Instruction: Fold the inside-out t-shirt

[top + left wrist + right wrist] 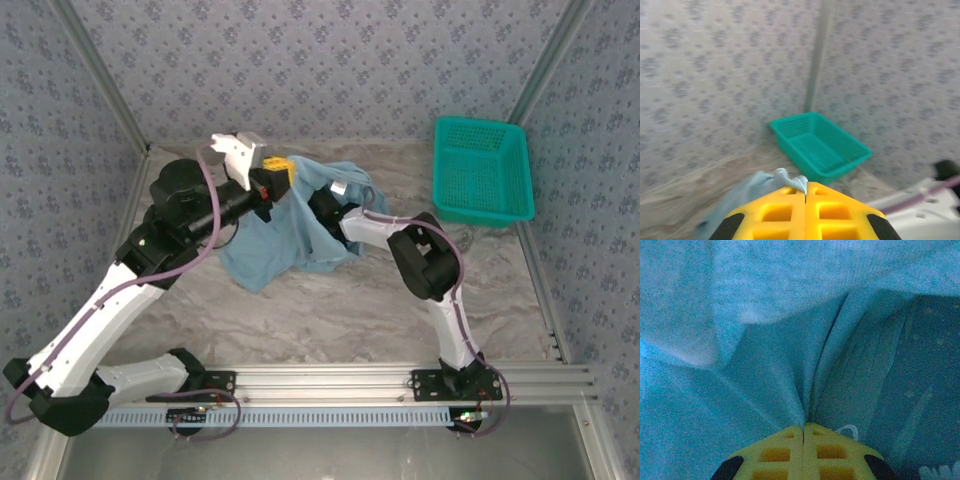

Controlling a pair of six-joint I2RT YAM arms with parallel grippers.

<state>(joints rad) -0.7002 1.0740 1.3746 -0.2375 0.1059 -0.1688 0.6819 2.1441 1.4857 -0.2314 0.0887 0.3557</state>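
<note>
Left gripper (805, 191) pinches light blue soft cotton t-shirt (290, 250) at its 11 o'clock edge, right gripper (804, 429) clamps mid-cloth, likely to lift and spread it.

Left fingers (771, 216), right fingers (771, 456): both closed.

Teal mesh basket (482, 170) parked on a marble-look bench (330, 320)
It sits upright in the far right corner, just beside the flower-patterned walls (330, 60), with a metal rail (340, 380) along the near edge.
</note>
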